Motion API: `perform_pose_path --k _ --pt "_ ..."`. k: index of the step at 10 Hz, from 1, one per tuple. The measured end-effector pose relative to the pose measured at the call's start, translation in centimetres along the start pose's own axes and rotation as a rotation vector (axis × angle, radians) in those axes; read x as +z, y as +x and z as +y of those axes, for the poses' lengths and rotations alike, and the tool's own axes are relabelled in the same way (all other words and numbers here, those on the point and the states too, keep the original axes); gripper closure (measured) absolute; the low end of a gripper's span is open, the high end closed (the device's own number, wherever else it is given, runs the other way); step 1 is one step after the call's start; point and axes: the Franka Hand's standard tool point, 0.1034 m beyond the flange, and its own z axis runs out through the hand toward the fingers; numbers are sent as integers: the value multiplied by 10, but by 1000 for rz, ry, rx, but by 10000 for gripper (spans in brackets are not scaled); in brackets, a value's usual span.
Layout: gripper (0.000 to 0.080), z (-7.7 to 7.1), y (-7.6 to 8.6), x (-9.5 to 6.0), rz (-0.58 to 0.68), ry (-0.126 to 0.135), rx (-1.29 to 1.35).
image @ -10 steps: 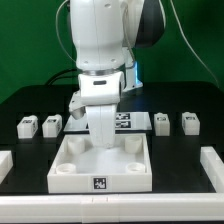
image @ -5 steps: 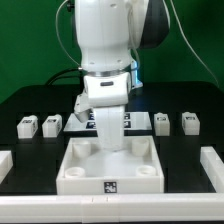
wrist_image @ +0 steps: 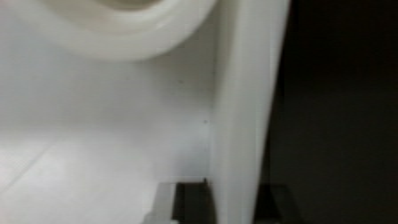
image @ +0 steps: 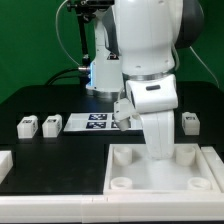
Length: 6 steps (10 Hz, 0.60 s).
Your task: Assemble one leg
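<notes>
My gripper (image: 157, 150) reaches down into the large white square tray piece (image: 160, 190) at the exterior view's lower right. In the wrist view the gripper (wrist_image: 235, 205) has its two dark fingers (wrist_image: 192, 205) on either side of the tray piece's thin upright wall (wrist_image: 240, 110), shut on it. A round corner socket (wrist_image: 143, 25) shows close by. Two small white legs (image: 28, 125) (image: 50, 125) with tags stand at the exterior view's left. A third leg (image: 189, 122) stands at the right, just behind the arm. The fourth is hidden.
The marker board (image: 92, 122) lies flat behind the arm's wrist. A white block (image: 5, 162) sits at the exterior view's left edge. The table is black, with a green wall behind.
The arm has swung to the exterior view's right, and the tray piece has slid right with it, from the middle to the lower right corner.
</notes>
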Motion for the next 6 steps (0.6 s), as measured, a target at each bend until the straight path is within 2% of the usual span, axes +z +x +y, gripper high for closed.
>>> perform_pose_path --k 1,3,4,5,6 --pt "735 0 3 0 0 12 6" --pt "735 0 2 0 4 14 0" --pt "678 0 2 0 4 14 5" --pt "678 0 1 1 3 15 6" --pt "543 0 1 1 3 15 6"
